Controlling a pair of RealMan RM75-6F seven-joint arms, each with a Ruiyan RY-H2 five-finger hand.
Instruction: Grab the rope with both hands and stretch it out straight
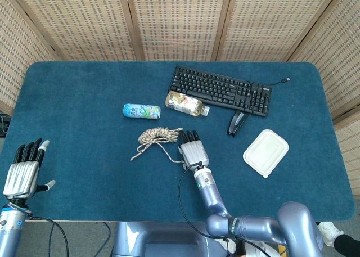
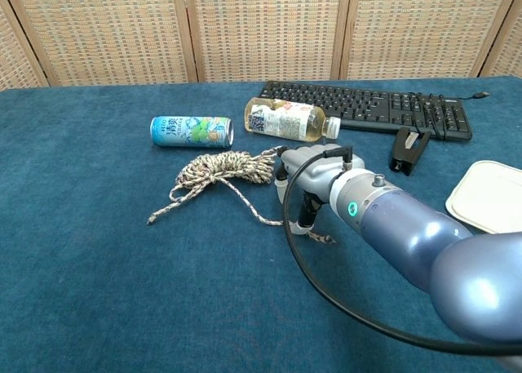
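The speckled rope [image 1: 158,135] lies as a loose coil on the blue table, also seen in the chest view as the rope [image 2: 224,167], with one tail running left and another running toward me. My right hand [image 1: 193,150] rests just right of the coil, fingers extended and apart, nothing held. In the chest view the right hand [image 2: 306,181] points its fingers down at the cloth, over the near tail, whose frayed end [image 2: 325,239] lies free. My left hand [image 1: 23,170] stays at the table's near left edge, far from the rope, fingers spread and empty.
Behind the rope lie a blue can [image 1: 142,111] and a tea bottle [image 1: 185,104] on their sides. Further back is a black keyboard [image 1: 222,90], with a black stapler [image 1: 236,123] and a white lidded container [image 1: 265,152] to the right.
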